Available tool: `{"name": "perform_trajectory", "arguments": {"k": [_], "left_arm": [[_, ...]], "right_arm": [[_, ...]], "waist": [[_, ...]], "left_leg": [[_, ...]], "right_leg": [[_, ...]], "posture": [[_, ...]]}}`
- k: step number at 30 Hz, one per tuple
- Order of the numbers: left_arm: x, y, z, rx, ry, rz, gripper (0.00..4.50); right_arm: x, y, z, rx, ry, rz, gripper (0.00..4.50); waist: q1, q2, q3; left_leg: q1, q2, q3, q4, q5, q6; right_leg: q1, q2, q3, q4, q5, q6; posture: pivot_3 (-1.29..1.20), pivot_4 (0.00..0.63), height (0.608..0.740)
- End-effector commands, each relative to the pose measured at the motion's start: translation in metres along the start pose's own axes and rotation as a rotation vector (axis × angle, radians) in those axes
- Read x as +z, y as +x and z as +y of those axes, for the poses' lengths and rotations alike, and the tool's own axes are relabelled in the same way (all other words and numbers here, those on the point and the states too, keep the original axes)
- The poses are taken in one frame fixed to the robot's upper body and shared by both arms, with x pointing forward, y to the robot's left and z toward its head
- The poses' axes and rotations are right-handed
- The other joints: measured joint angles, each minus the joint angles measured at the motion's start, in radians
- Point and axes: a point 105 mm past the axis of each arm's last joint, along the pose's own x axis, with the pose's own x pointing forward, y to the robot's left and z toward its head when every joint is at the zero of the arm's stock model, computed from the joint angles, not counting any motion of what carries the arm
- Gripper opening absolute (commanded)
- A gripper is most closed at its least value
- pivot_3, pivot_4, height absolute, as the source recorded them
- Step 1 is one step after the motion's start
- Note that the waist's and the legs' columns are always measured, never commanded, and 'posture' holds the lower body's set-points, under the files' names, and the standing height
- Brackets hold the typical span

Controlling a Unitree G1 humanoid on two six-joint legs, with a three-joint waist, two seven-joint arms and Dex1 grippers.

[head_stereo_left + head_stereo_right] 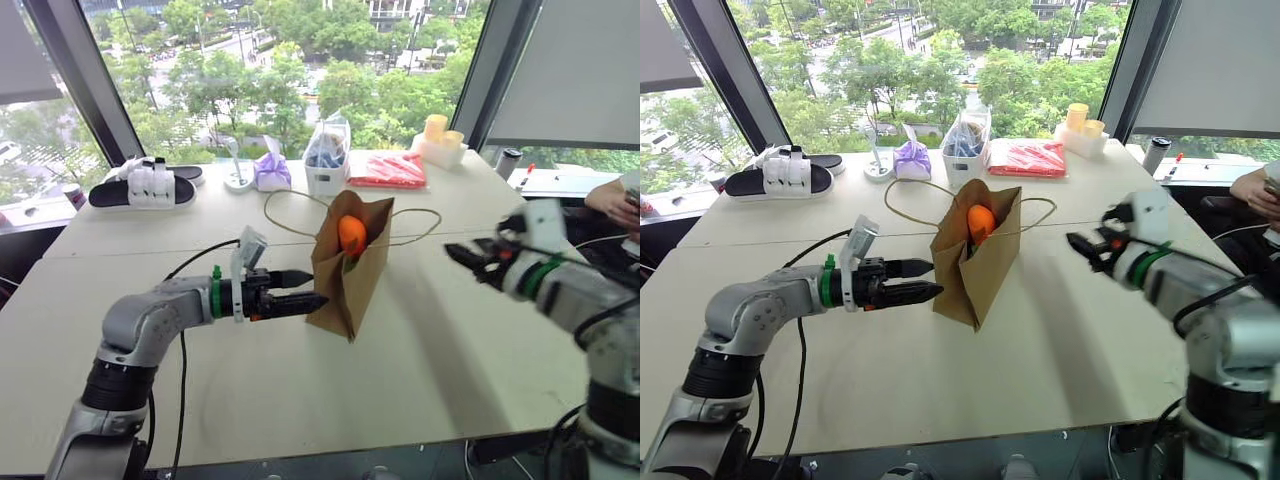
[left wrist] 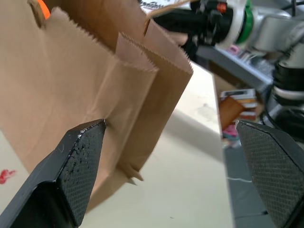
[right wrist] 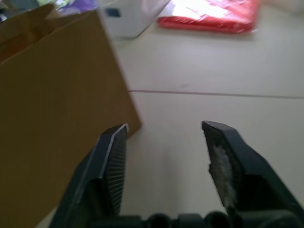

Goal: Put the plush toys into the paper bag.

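Observation:
The brown paper bag (image 1: 350, 275) stands upright in the middle of the table, its mouth open and its twine handles (image 1: 285, 205) splayed out to either side. The orange plush toy (image 1: 351, 235) sits in the bag's mouth, with a bit of green (image 1: 350, 265) showing just under it. My left gripper (image 1: 318, 287) is level at the bag's left side, open, with its fingertips close to the paper (image 2: 71, 71). My right gripper (image 1: 458, 256) hovers to the right of the bag, apart from it. Its fingers (image 3: 114, 156) stand apart with nothing between them.
Along the far edge lie a black-and-white sandal (image 1: 140, 188), a purple pouch (image 1: 271, 172), a clear plastic bag (image 1: 327, 150), a red packet (image 1: 388, 170) and yellow cups (image 1: 443, 140). A person's hand (image 1: 610, 200) rests at the right edge.

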Motion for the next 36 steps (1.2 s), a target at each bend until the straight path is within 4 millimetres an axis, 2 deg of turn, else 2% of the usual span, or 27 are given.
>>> {"name": "perform_trajectory", "arguments": {"k": [1,2,6,14,18,21,25,31,32,36], "left_arm": [[0.002,0.006,-0.004,0.020,0.062,-0.015,4.50],[0.001,0.007,-0.004,0.032,0.069,-0.016,4.50],[-0.003,0.012,0.000,0.093,0.102,-0.013,4.50],[-0.005,0.036,0.000,0.182,0.095,-0.075,4.50],[-0.006,0.034,0.001,0.211,0.079,-0.086,4.50],[-0.009,0.030,0.005,0.257,0.081,-0.084,4.50],[-0.008,0.027,0.012,0.307,0.076,-0.113,3.34],[-0.007,0.032,0.022,0.347,0.041,-0.149,0.27],[-0.008,0.032,0.024,0.353,0.034,-0.151,0.06],[-0.005,0.033,0.029,0.336,0.018,-0.159,0.06]], "right_arm": [[0.004,0.009,0.028,0.073,-0.044,-0.048,0.58],[0.002,0.012,0.032,0.084,-0.039,-0.046,0.03],[-0.005,0.018,0.039,0.105,-0.043,-0.027,0.03],[-0.011,0.022,0.057,0.147,-0.033,-0.018,0.03],[-0.012,0.025,0.071,0.164,-0.028,-0.017,0.03],[-0.016,0.024,0.073,0.172,-0.023,-0.006,0.03],[-0.016,0.023,0.076,0.179,-0.023,-0.002,0.00],[-0.017,0.018,0.075,0.175,-0.028,0.004,0.00],[-0.017,0.016,0.075,0.171,-0.028,0.007,0.00],[-0.020,0.007,0.069,0.156,-0.036,0.015,0.00]], "waist": [[0.004,0.000,0.000],[0.006,0.000,0.000],[0.010,0.000,0.000],[0.004,0.000,0.000],[0.004,0.000,0.000],[0.006,0.000,0.000],[0.007,0.000,0.000],[0.007,0.000,0.000],[0.007,0.000,0.000],[0.009,0.000,0.000]], "left_leg": [[-0.001,0.000,0.000,0.000,0.000,0.000],[-0.001,0.000,0.000,0.000,0.000,0.000],[-0.001,-0.001,-0.001,0.001,0.000,0.000],[-0.001,-0.001,-0.001,0.001,0.000,0.000],[0.000,-0.001,-0.001,0.001,0.000,0.000],[0.000,-0.001,-0.001,0.001,0.000,0.000],[0.000,-0.001,-0.002,0.001,0.000,0.000],[0.000,-0.001,-0.002,0.001,0.000,0.000],[0.000,-0.001,-0.002,0.001,0.000,0.000],[0.000,-0.001,-0.002,0.001,0.000,0.000]], "right_leg": [[0.000,0.000,0.000,0.000,0.000,0.000],[0.000,0.000,0.000,0.000,0.000,0.000],[0.001,0.000,0.000,-0.001,0.000,0.000],[0.001,0.000,-0.001,-0.001,0.000,0.000],[0.001,0.000,-0.001,0.000,0.000,0.000],[0.001,0.000,-0.001,0.000,0.000,0.000],[0.001,0.000,-0.001,0.000,0.000,0.000],[0.001,0.000,-0.001,0.000,0.000,0.000],[0.001,0.000,-0.001,0.000,0.000,0.000],[0.001,0.000,-0.001,0.000,0.000,0.000]], "posture": [[0.00,0.150,0.740],[0.00,0.150,0.740],[0.00,0.150,0.740],[0.00,0.150,0.740],[0.00,0.150,0.740],[0.00,0.150,0.740],[0.00,0.150,0.740],[0.00,0.150,0.740],[0.00,0.150,0.740],[0.00,0.150,0.740]]}}
